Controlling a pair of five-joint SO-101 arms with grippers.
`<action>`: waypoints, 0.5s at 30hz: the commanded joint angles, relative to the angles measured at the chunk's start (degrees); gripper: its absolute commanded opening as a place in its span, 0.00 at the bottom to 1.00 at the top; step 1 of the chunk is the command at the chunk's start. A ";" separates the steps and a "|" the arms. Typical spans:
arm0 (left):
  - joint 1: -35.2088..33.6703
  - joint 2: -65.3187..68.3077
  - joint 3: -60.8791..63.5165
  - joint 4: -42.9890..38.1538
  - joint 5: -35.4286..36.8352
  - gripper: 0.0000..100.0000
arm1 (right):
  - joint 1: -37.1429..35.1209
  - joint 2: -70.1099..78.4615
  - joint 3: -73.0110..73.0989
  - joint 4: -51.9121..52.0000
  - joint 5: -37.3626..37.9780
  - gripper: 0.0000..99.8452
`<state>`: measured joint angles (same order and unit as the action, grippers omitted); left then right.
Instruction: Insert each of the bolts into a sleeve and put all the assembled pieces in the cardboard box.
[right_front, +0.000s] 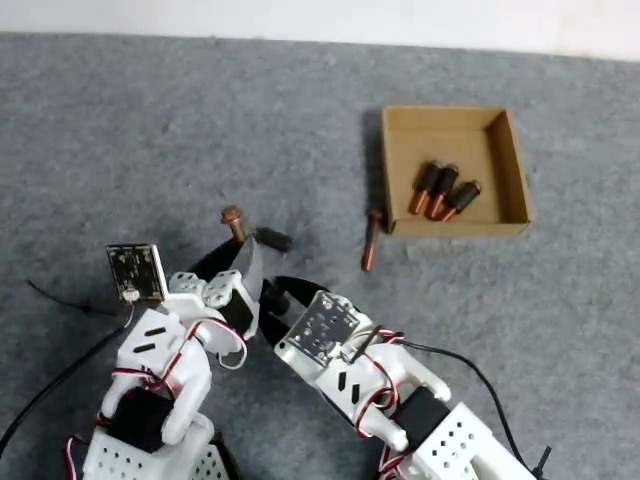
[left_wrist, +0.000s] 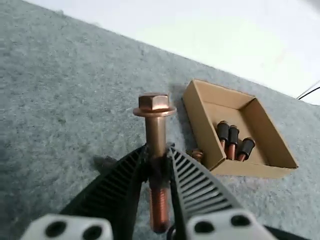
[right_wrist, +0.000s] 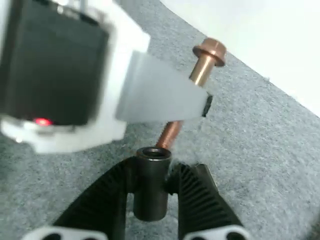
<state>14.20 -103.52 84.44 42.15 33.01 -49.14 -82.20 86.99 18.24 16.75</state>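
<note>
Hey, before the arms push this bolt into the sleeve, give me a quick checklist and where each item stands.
1. Grip on bolt: ok; left claw shut on its shank.
2. Grip on sleeve: ok; right claw shut on it, bore facing the bolt.
3. Tip lined up with bore: cannot tell; tip sits by the sleeve's rim.
4. Room in cardboard box: ok; three assembled pieces lie inside, bare floor beside them.
5. All bolts sleeved: not ok; a loose bolt lies on the table beside the box.

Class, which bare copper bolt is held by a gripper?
The copper bolt in the left gripper; the other bare bolt lies beside the cardboard box.
</note>
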 joint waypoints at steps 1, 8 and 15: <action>1.45 -0.57 -1.01 -1.93 0.26 0.00 | -0.31 -0.84 -0.75 -1.54 0.44 0.01; 1.36 -0.57 -8.22 1.58 0.35 0.00 | -0.31 -0.84 1.27 -1.54 0.53 0.01; 1.45 -0.57 -9.71 3.69 0.35 0.00 | -0.31 -0.84 1.45 -1.63 0.53 0.01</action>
<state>15.08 -103.60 78.37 44.79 33.01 -49.14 -82.20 89.10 18.07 16.75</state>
